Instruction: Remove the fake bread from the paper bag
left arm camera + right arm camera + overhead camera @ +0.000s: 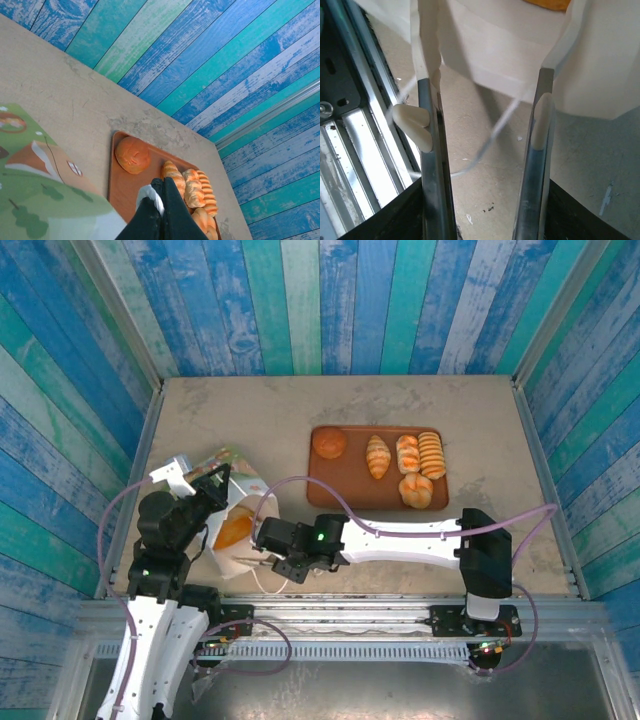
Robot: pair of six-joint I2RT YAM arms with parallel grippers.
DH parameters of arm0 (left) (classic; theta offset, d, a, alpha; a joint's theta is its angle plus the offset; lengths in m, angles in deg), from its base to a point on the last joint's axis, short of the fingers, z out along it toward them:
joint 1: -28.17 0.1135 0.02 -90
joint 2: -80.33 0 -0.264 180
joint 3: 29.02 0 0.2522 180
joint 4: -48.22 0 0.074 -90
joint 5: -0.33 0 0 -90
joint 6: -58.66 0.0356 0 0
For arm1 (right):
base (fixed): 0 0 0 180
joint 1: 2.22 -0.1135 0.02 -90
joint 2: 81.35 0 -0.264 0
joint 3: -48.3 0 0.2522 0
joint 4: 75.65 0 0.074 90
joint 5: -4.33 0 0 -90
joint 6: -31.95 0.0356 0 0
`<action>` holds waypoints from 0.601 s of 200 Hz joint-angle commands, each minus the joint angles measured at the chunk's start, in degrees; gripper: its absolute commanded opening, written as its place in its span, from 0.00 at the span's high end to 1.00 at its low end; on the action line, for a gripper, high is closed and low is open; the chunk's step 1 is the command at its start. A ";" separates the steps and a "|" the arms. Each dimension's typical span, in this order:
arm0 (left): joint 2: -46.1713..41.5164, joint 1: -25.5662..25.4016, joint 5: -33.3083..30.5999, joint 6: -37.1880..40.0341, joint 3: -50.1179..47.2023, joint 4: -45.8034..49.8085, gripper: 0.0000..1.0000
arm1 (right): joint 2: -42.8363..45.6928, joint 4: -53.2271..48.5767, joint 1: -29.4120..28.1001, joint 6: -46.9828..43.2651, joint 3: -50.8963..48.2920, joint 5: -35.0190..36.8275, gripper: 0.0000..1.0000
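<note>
The white paper bag (243, 502) lies on its side at the left of the table, its printed face (35, 200) up. One golden piece of fake bread (234, 531) shows inside its mouth, seen as an orange edge (547, 4) in the right wrist view. My left gripper (220, 481) (160, 186) is shut on a white bit of the bag's upper edge. My right gripper (262, 559) (485, 95) is open just in front of the bag's mouth, low over the table. A thin white handle loop (495, 132) crosses between its fingers, which do not close on it.
A flat brown tray (335, 490) stands right of the bag, holding a round bun (329, 443), a croissant (378, 456) and several ridged rolls (431, 454). The metal rail (330, 615) of the table's near edge lies close behind my right gripper.
</note>
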 commanded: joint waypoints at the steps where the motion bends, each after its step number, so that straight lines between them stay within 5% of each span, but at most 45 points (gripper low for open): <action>1: 0.42 -0.09 -0.16 1.33 -0.19 -2.02 1.00 | 2.34 0.56 0.61 -2.42 0.04 0.07 0.43; 120: -0.37 -0.05 0.76 3.11 0.52 -0.57 1.00 | -7.71 -1.16 5.20 -14.79 12.08 1.85 0.41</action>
